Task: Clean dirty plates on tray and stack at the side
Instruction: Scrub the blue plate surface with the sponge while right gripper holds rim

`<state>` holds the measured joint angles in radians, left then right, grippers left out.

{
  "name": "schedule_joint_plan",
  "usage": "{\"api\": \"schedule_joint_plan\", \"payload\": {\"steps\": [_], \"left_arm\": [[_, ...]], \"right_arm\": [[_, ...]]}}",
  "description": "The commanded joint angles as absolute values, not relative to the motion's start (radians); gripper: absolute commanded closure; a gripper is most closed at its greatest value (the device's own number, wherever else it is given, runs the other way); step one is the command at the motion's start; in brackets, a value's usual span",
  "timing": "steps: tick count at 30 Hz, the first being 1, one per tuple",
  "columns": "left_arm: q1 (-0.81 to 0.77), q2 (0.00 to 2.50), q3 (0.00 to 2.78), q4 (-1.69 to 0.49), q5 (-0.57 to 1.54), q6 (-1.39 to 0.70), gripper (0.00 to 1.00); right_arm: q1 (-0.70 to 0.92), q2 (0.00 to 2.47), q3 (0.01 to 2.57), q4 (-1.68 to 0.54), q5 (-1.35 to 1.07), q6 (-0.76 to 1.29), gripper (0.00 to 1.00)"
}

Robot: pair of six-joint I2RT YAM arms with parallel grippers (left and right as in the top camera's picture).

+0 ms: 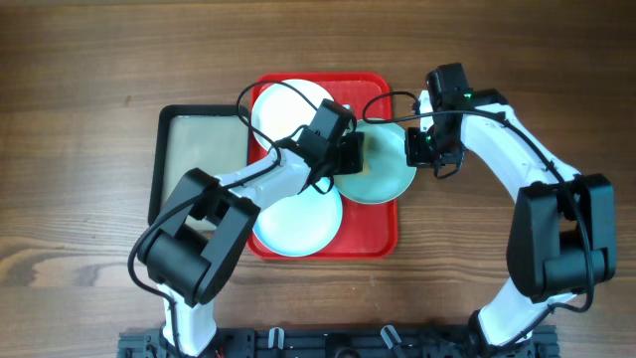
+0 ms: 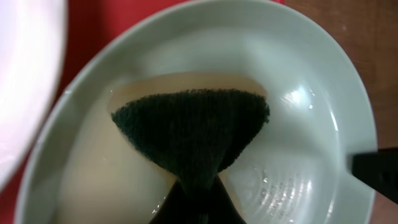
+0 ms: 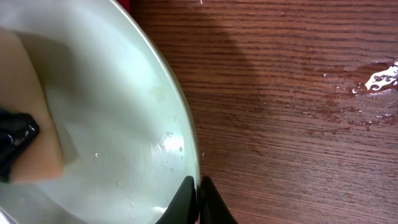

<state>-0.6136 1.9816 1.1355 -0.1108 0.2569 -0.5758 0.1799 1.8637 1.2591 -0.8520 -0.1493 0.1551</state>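
**Sponge pressed into the right-hand plate**

The left gripper (image 1: 350,157) clamps a sponge (image 2: 189,134), green face up, inside the turquoise plate (image 1: 390,177) overhanging the red tray's (image 1: 383,239) right edge. The right gripper (image 3: 198,198) pinches that plate's rim.

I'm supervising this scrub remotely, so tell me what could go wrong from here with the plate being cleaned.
1. The right gripper pinches only the thin rim of the pale turquoise round plate; scrubbing force might slip it free.
2. That plate overhangs the bright red plastic tray, so it could tip.
3. Water droplets on the brown wooden table may make the stacking spot slippery.
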Motion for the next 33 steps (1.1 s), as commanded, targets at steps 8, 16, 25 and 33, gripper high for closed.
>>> {"api": "schedule_joint_plan", "payload": {"steps": [8,16,25,33], "left_arm": [[-0.633,2.031,1.132,-0.091,0.421,-0.664,0.95],[-0.664,2.031,1.132,-0.054,0.438,-0.698,0.95],[-0.698,2.031,1.132,-0.045,0.523,-0.748,0.96],[-0.698,2.031,1.132,0.034,0.312,-0.737,0.96]], "right_arm": [[0.194,1.882,1.254,-0.849,-0.237,0.133,0.96],[0.194,1.882,1.254,-0.849,-0.237,0.133,0.96],[0.194,1.882,1.254,-0.848,-0.237,0.133,0.96],[0.194,1.882,1.254,-0.849,-0.237,0.131,0.96]]}}
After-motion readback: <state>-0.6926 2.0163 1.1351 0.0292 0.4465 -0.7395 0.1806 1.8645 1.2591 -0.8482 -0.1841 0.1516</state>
